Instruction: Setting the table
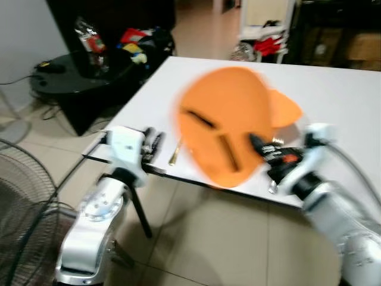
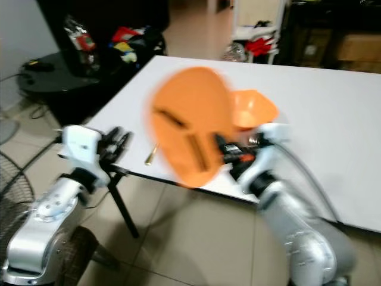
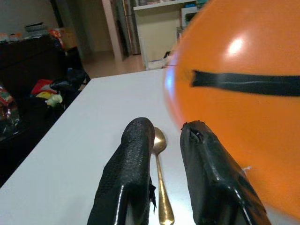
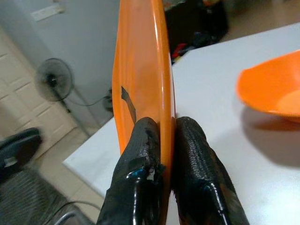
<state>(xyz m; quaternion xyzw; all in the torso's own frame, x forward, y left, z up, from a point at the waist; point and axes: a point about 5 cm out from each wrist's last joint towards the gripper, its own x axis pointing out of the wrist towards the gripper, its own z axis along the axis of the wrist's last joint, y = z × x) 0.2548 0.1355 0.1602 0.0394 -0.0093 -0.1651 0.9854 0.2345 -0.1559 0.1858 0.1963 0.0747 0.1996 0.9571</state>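
Right gripper (image 4: 166, 140) clamps the rim of an orange plate (image 1: 229, 122), one black finger on each face, pads pressed tight against the edge. Plate is lifted off the white table (image 1: 339, 101) and tilted, its broad face toward the head camera; blurred there, with two black strips across it. Seen from the right wrist, the plate stands edge-on and upright above the table's near edge. Beyond the plate, further in on the table, an orange bowl (image 4: 274, 91) sits upright on the white surface, just beside the plate's far rim and partly hidden by it in the head views. Left gripper (image 3: 166, 173) hovers low at the table's near left corner, fingers a narrow gap apart and holding nothing. A gold spoon (image 3: 160, 178) lies flat on the table directly beyond those fingers, bowl end pointing away from the table edge, handle toward it, just beside the plate's left side. Off the table's far left corner, a dark low stand (image 1: 71, 77) carries coloured clutter. A floor fan (image 1: 21, 220) stands near the left arm.
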